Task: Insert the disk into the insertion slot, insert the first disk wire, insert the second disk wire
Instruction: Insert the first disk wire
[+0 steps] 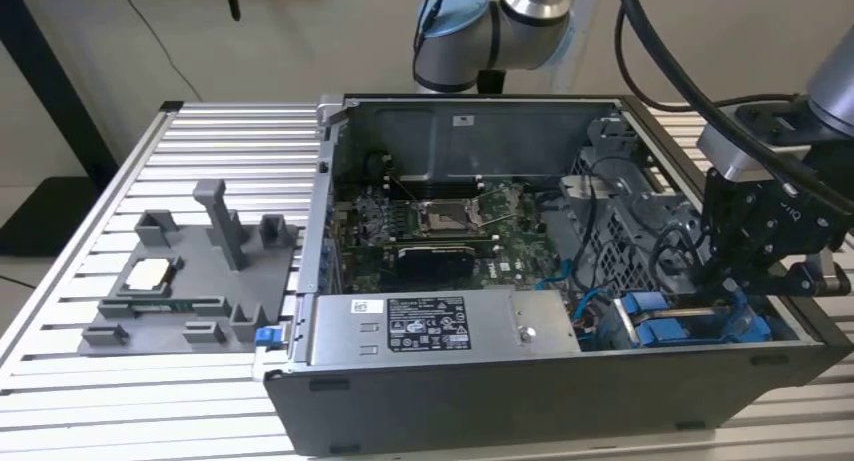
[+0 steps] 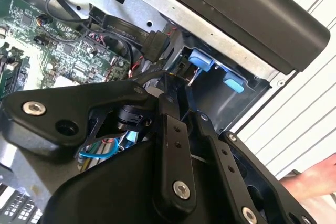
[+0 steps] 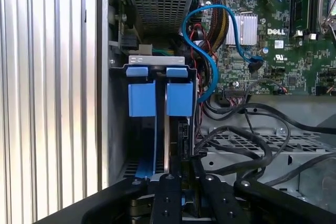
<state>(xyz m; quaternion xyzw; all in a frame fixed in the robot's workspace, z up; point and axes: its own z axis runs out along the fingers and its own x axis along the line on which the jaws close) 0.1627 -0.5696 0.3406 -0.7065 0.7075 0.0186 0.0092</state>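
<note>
The insertion slot [image 1: 650, 309] is the grey bay with blue tabs [image 3: 142, 92] in the open computer case's corner, at the exterior view's right. A blue strip [image 3: 147, 158] runs down inside the bay, edge-on. It looks like the disk's carrier, though I cannot separate it from the slot's rails. My black gripper [image 1: 731, 296] is lowered into the case right over this bay [image 2: 220, 72], seen in both wrist views [image 3: 181, 174] [image 2: 176, 85]. A black flat-cable connector [image 2: 156, 45] hangs loose just beside the gripper's tip. A blue wire [image 3: 207, 61] curves past the bay.
A grey labelled power-supply box [image 1: 441, 326] sits next to the bay, with the motherboard [image 1: 441, 221] behind it. Loose black wires [image 3: 247, 140] lie over the metal cage. A grey fixture [image 1: 187, 281] stands on the slatted table [image 1: 214, 141]. A person's hand [image 2: 315, 179] is near the case.
</note>
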